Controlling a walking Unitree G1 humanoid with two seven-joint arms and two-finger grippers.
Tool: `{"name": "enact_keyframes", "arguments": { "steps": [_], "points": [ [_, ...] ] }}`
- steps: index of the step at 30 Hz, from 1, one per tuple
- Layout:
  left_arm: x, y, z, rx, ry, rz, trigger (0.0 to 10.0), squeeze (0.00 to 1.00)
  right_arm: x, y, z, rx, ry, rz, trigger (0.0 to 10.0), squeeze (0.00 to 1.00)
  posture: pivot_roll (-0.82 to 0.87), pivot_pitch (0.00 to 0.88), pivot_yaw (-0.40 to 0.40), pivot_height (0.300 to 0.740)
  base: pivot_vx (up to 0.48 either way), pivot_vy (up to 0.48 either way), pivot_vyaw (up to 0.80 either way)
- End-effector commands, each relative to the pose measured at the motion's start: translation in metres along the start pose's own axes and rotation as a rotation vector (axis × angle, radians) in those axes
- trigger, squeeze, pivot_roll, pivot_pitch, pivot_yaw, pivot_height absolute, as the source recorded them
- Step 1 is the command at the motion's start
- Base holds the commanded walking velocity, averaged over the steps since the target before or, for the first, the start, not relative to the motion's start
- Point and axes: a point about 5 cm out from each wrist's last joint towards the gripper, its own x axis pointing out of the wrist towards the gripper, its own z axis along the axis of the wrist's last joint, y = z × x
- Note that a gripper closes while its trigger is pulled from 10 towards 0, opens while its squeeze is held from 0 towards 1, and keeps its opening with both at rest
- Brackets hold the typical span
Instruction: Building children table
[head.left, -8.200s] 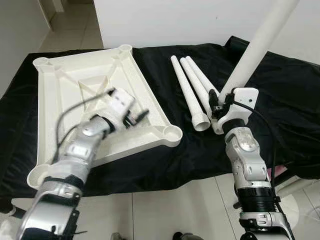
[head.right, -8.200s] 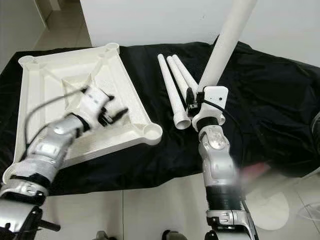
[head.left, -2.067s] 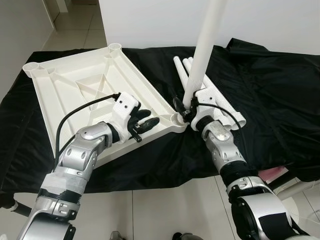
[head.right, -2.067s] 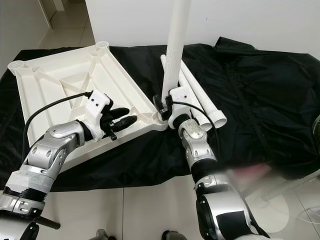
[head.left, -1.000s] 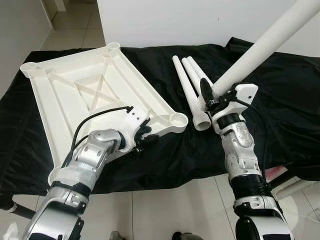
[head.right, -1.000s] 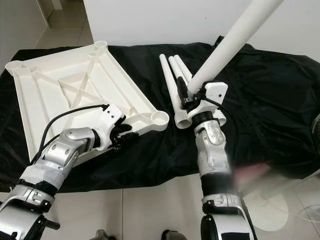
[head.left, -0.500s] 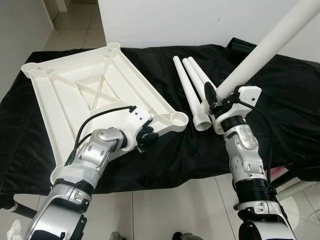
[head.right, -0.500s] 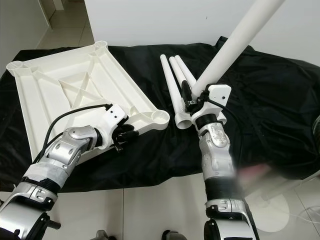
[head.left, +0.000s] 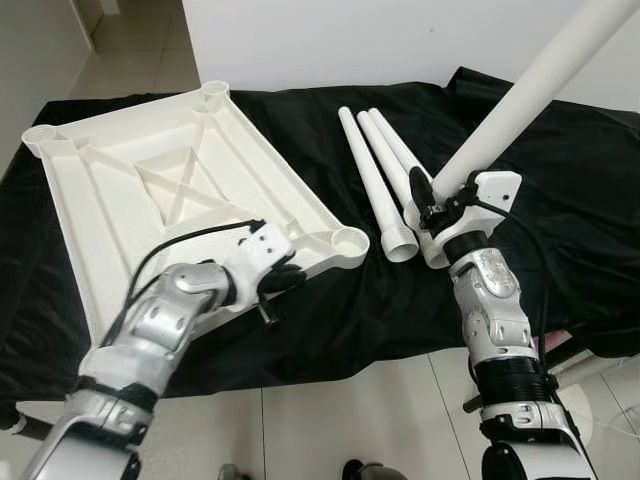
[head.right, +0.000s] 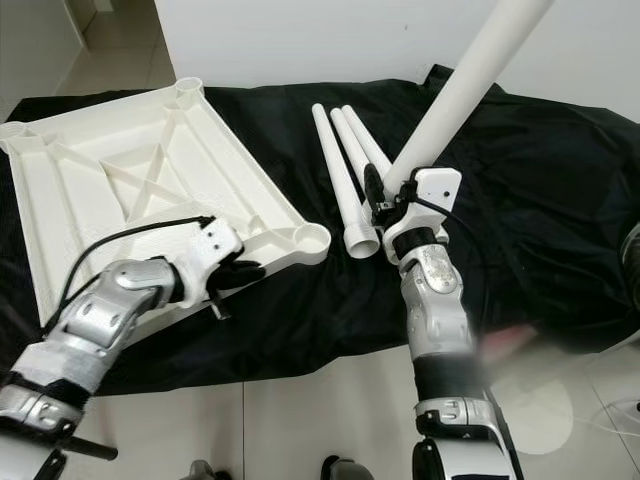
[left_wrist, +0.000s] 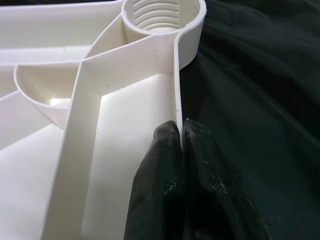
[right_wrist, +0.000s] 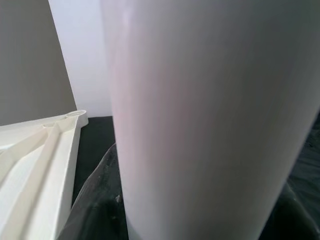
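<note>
I have the right tool (head.left: 432, 205) clamped around the lower end of a white table leg (head.left: 520, 105). The leg's long axis slants up and away from me, leaning to my right, its top end running out of view above. Its held end hangs just over the near ends of three more legs (head.left: 380, 180), which lie side by side on the black cloth (head.left: 560, 220), long axes pointing away from me and fanning slightly left.

The white tabletop (head.left: 150, 190) lies upside down on the cloth to my left, ribs and cross-bracing facing up, with a round threaded socket (left_wrist: 162, 15) at each corner. Its long axis runs away from me, angled a little left. My left tool (left_wrist: 181, 135) pinches the near rim of the tabletop, one finger inside the wall and one outside, close to the nearest corner socket (head.left: 350, 240).

The cloth covers the whole counter. Pale floor tiles (head.left: 330, 420) show below, a white wall (head.left: 330, 40) behind.
</note>
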Motion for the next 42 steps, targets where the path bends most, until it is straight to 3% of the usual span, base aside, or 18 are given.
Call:
{"name": "enact_keyframes", "arguments": {
  "steps": [1, 8, 15, 16, 17, 18, 21, 22, 27, 28, 29, 39, 42],
  "points": [
    [-0.003, -0.011, 0.0, -0.002, 0.006, -0.103, 0.0, 0.0, 0.0, 0.003, -0.003, -0.002, 0.018, 0.01, 10.0, 0.0, -0.06, 0.094, 0.018, 0.74, 0.0, 0.0, 0.0],
    [-0.015, -0.018, -0.005, 0.01, 0.04, -0.152, 0.0, 0.0, 0.0, 0.002, -0.004, -0.006, 0.029, 0.012, 10.0, 0.0, -0.06, 0.094, 0.017, 0.74, 0.0, 0.0, 0.0],
    [-0.014, -0.016, 0.002, -0.005, -0.002, -0.127, 0.0, 0.0, 0.001, 0.003, -0.005, -0.01, 0.035, 0.019, 10.0, 0.0, -0.06, 0.093, 0.013, 0.74, 0.0, 0.0, 0.0],
    [-0.012, -0.014, 0.005, -0.024, -0.024, -0.101, 7.0, 0.0, 0.001, 0.003, -0.005, -0.011, 0.036, 0.021, 10.0, 0.0, -0.06, 0.092, 0.012, 0.74, 0.0, 0.0, 0.0],
    [-0.01, -0.009, 0.009, -0.064, -0.055, -0.057, 10.0, 0.0, 0.002, 0.003, -0.005, -0.013, 0.038, 0.023, 10.0, 0.0, -0.06, 0.092, 0.011, 0.74, 0.0, 0.0, 0.0],
    [-0.008, -0.004, 0.011, -0.101, -0.083, -0.023, 10.0, 0.7, 0.002, 0.003, -0.006, -0.015, 0.04, 0.025, 10.0, 0.0, -0.05, 0.091, 0.01, 0.74, 0.0, 0.0, 0.0],
    [-0.006, 0.0, 0.014, -0.128, -0.108, 0.002, 10.0, 0.7, 0.003, 0.003, -0.006, -0.016, 0.042, 0.025, 10.0, 0.0, -0.05, 0.091, 0.01, 0.74, 0.0, 0.0, 0.0],
    [-0.008, 0.006, 0.023, -0.205, -0.193, 0.031, 10.0, 1.0, 0.003, 0.003, -0.007, -0.019, 0.047, 0.028, 10.0, 0.0, -0.05, 0.091, 0.01, 0.74, 0.0, 0.0, 0.0],
    [-0.01, 0.013, 0.032, -0.25, -0.255, 0.071, 10.0, 1.0, 0.003, 0.003, -0.008, -0.023, 0.052, 0.03, 10.0, 0.0, -0.06, 0.09, 0.007, 0.74, 0.0, 0.0, 0.0],
    [-0.011, 0.018, 0.036, -0.277, -0.287, 0.097, 10.0, 0.73, 0.004, 0.004, -0.008, -0.023, 0.055, 0.031, 10.0, 0.0, -0.05, 0.089, 0.006, 0.74, 0.0, 0.0, 0.0],
    [-0.014, 0.023, 0.04, -0.297, -0.319, 0.117, 10.0, 0.0, 0.005, 0.005, -0.009, -0.025, 0.057, 0.036, 10.0, 0.0, -0.05, 0.09, 0.004, 0.74, 0.0, 0.0, 0.0],
    [-0.019, 0.031, 0.036, -0.275, -0.32, 0.223, 10.0, 0.0, 0.01, 0.023, -0.013, -0.041, 0.078, 0.097, 10.0, 0.0, -0.05, 0.088, -0.003, 0.74, 0.0, 0.0, 0.0],
    [-0.018, 0.026, 0.035, -0.252, -0.342, 0.251, 10.0, 0.0, 0.01, 0.044, -0.02, -0.031, 0.097, 0.178, 10.0, 0.0, -0.04, 0.081, -0.014, 0.74, 0.0, 0.0, 0.0]
  ]
}}
